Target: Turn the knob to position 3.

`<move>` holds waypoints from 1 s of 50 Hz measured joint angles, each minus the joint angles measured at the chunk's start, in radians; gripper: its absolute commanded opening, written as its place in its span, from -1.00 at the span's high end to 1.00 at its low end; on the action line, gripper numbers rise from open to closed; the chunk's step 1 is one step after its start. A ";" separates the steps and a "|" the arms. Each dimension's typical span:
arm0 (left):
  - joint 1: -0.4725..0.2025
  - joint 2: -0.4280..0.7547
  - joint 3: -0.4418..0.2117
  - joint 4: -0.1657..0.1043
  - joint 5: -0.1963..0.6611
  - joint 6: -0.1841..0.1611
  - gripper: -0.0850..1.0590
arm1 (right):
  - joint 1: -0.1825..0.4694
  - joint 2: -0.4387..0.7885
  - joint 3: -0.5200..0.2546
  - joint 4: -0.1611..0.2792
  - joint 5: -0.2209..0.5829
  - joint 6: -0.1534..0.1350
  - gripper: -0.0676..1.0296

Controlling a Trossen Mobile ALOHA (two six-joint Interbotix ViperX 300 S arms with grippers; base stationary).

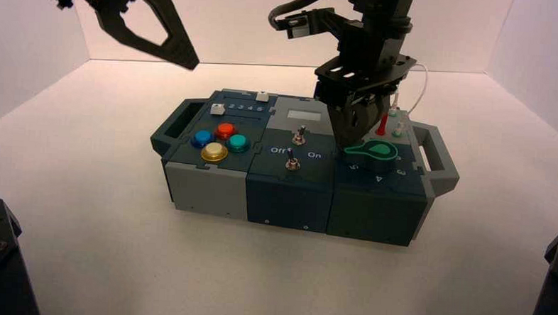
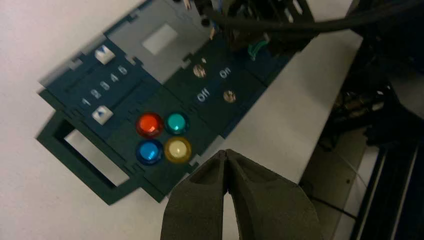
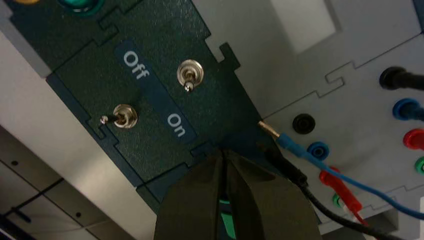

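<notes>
The knob is a dark green teardrop with a teal outline on the box's right-hand panel, its pointed tip aimed left in the high view. An arc of white digits lies in front of it, and the numeral 3 is at the right end. My right gripper hangs straight down over the knob's pointed end, fingers shut, tips touching. In the right wrist view a strip of the knob shows through the slit behind the tips of that gripper. My left gripper is raised high at the back left, shut and empty.
Two metal toggle switches stand left of the knob by the Off/On lettering. Coloured push-buttons sit on the box's left part. Plugs and wires rise just behind the knob. A handle sticks out at the right end.
</notes>
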 measured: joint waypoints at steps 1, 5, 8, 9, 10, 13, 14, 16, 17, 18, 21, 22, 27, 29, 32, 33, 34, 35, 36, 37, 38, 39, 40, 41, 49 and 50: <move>0.000 0.009 -0.002 -0.002 0.008 0.000 0.91 | 0.000 0.000 0.000 0.000 0.003 0.000 0.92; 0.000 0.025 -0.009 -0.002 0.017 0.002 0.91 | -0.002 -0.005 0.000 0.005 0.017 0.002 0.92; 0.000 0.035 -0.015 0.000 0.021 0.003 0.91 | 0.000 -0.012 0.000 0.009 0.023 0.002 0.92; 0.000 0.038 -0.017 -0.002 0.021 0.003 0.91 | 0.000 -0.014 0.002 0.011 0.025 0.002 0.92; 0.000 0.040 -0.017 0.000 0.021 0.003 0.91 | 0.000 -0.018 0.003 0.012 0.026 0.002 0.92; 0.000 0.049 -0.020 -0.002 0.025 0.005 0.91 | 0.000 -0.025 0.003 0.017 0.031 0.002 0.92; 0.000 0.052 -0.021 -0.002 0.025 0.005 0.91 | 0.002 -0.026 0.005 0.018 0.034 0.002 0.92; 0.000 0.055 -0.023 0.000 0.025 0.006 0.91 | 0.002 -0.029 0.005 0.020 0.037 0.002 0.92; 0.000 0.055 -0.025 -0.002 0.025 0.006 0.91 | 0.002 -0.029 0.005 0.020 0.038 0.002 0.92; 0.002 0.060 -0.025 -0.002 0.029 0.006 0.91 | 0.002 -0.029 0.005 0.021 0.041 0.002 0.92; 0.000 0.064 -0.029 -0.002 0.032 0.006 0.91 | 0.006 -0.029 0.006 0.026 0.055 0.002 0.92; 0.000 0.066 -0.031 -0.002 0.034 0.006 0.91 | 0.008 -0.029 0.006 0.026 0.055 0.002 0.92; 0.000 0.071 -0.037 0.000 0.037 0.006 0.91 | 0.017 -0.029 0.006 0.031 0.069 0.002 0.92; 0.000 0.071 -0.037 -0.002 0.037 0.008 0.91 | 0.020 -0.029 0.006 0.031 0.074 0.002 0.92; 0.000 0.071 -0.038 -0.002 0.038 0.008 0.91 | 0.023 -0.029 0.006 0.031 0.078 0.002 0.92; 0.000 0.071 -0.041 -0.002 0.037 0.008 0.91 | 0.023 -0.029 0.006 0.031 0.080 0.002 0.92; 0.000 0.071 -0.041 -0.002 0.038 0.008 0.91 | 0.023 -0.029 0.006 0.031 0.080 0.002 0.92; 0.000 0.071 -0.038 -0.002 0.037 0.008 0.91 | 0.023 -0.029 0.006 0.031 0.081 0.002 0.92; 0.000 0.071 -0.041 0.000 0.038 0.008 0.91 | 0.023 -0.029 0.006 0.031 0.081 0.002 0.92; 0.000 0.071 -0.038 -0.002 0.038 0.008 0.91 | 0.023 -0.029 0.006 0.031 0.081 0.002 0.92; 0.000 0.071 -0.041 0.000 0.038 0.008 0.91 | 0.023 -0.029 0.006 0.032 0.084 0.002 0.92; 0.000 0.071 -0.041 -0.002 0.038 0.008 0.91 | 0.025 -0.029 0.006 0.032 0.089 0.002 0.92; 0.000 0.071 -0.041 -0.002 0.037 0.008 0.91 | 0.023 -0.029 0.006 0.032 0.089 0.002 0.92; 0.000 0.071 -0.041 -0.002 0.038 0.008 0.91 | 0.025 -0.029 0.006 0.032 0.091 0.002 0.92; 0.002 0.071 -0.041 0.000 0.038 0.008 0.91 | 0.028 -0.029 0.014 0.037 0.095 0.002 0.92; 0.000 0.071 -0.041 -0.002 0.038 0.008 0.91 | 0.032 -0.029 0.015 0.037 0.097 0.002 0.92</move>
